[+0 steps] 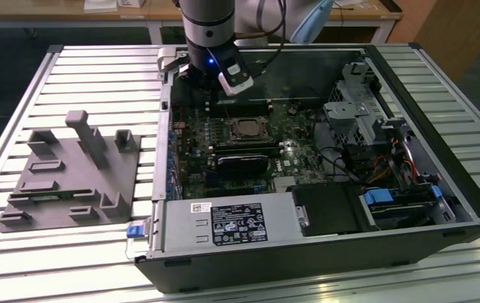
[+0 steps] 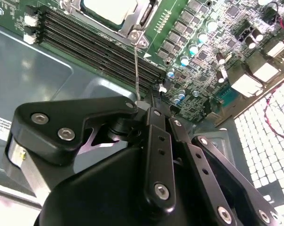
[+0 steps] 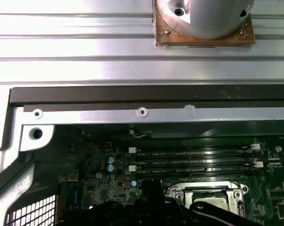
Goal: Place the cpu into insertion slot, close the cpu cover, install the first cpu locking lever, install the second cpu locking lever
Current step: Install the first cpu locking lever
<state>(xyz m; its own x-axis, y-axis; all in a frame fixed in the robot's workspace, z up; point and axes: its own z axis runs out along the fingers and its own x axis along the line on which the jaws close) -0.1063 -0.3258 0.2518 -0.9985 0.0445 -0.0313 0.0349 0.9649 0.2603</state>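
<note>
While cpu (image 2: 108, 7) lies flat, face up | locking lever (image 2: 137, 66) slants toward end effector (image 2: 149, 101)

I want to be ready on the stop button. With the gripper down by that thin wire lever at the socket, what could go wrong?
One: the gripper sits at the tip of the thin locking lever; the wire might slip off and spring back. Two: a slip could scrape the memory slots or capacitors right beside the lever. Three: until the lever is hooked, the cpu cover around the cpu may not be clamped.
</note>
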